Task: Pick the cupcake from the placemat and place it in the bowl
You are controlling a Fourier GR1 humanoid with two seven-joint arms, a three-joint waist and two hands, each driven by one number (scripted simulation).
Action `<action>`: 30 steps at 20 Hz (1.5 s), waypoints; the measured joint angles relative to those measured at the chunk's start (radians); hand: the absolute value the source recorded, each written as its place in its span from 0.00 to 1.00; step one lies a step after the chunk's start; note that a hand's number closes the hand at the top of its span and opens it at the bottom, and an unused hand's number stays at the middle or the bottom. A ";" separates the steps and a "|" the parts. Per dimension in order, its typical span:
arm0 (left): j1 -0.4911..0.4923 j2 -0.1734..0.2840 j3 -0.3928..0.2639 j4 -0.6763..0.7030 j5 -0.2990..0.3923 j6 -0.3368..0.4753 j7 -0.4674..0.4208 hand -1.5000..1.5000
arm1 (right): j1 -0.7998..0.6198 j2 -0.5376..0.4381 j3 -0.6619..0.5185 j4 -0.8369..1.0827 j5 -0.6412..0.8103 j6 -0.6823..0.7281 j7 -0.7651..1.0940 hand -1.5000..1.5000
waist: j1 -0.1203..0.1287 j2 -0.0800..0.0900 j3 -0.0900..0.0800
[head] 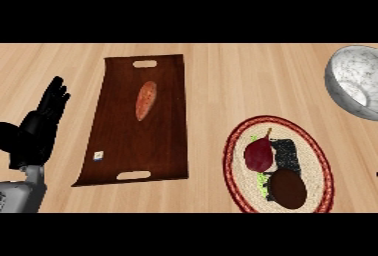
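The left hand (40, 125) rests at the left edge, fingers straight and spread, holding nothing. Just to its right lies one dark wooden tray (166, 145) with one sweet potato (145, 100) on it. Farther right, one round placemat (319, 165) carries one cupcake (287, 188), touching one red pear (259, 154). One marbled bowl (356, 80) sits farthest right, well apart.

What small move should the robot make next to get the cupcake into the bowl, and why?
Probably bringing the right hand into view and over the placemat, down toward the cupcake. The cupcake sits untouched at the placemat's near end, beside a dark red pear; the bowl lies at the far right. Only the left hand shows, resting open at the left edge, far off.
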 measured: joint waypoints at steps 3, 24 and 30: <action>-0.005 -0.012 -0.007 0.014 -0.012 0.005 -0.009 0.50 | -0.061 0.035 0.004 0.018 -0.091 0.057 0.018 0.00 | 0.000 0.001 0.000; 0.011 -0.019 0.025 0.004 -0.015 -0.017 0.003 0.50 | -0.311 0.153 0.036 0.273 -0.093 0.256 0.051 0.00 | -0.018 -0.010 0.002; 0.021 -0.018 0.041 -0.009 -0.016 -0.023 0.013 0.50 | -0.294 0.244 0.046 0.357 -0.047 0.255 0.030 0.00 | -0.025 -0.010 0.003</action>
